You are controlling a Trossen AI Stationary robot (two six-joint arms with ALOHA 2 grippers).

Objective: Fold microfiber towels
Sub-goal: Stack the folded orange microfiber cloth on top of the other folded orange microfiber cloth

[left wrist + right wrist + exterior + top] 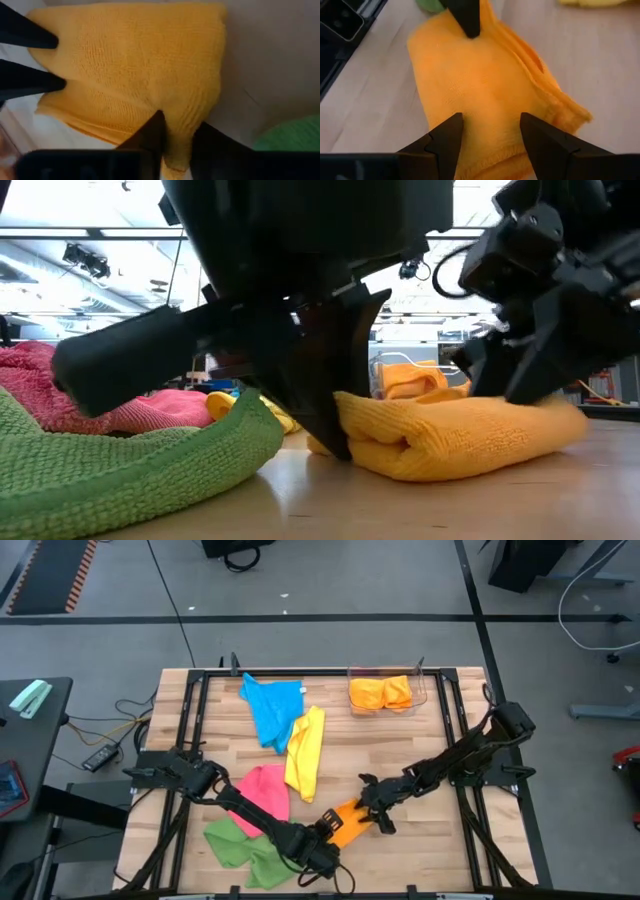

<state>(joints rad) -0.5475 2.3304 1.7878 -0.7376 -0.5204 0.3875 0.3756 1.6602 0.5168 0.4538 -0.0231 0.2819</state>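
An orange towel (pixel 347 822), folded into a thick strip, lies flat on the table near the front, between my two grippers. My left gripper (pixel 177 145) is at the strip's near-left end and shut on it. My right gripper (pixel 492 132) stands open over the far-right end, one finger on either side of the strip's middle line. Loose blue (pixel 272 705), yellow (pixel 305 750), pink (pixel 262 790) and green (pixel 243 845) towels lie crumpled on the left half of the table. My left gripper pinches a raised ridge of the orange towel (pixel 175 127) at its near-left end between its two fingers, slanting down from the near left. Several layers show at that end (pixel 385 450). The rest of the towel lies on the table. My right gripper sets its open fingertips (pixel 515 390) down on the top of the towel's far-right end (pixel 490 107), slanting down from the right. The towel lies flat under them on the table.
A clear bin (pixel 420 690) at the far right holds folded orange towels (pixel 380 692). The green towel (pixel 120 455) lies right beside the left gripper. Bare wood shows along the front right of the table (pixel 430 850).
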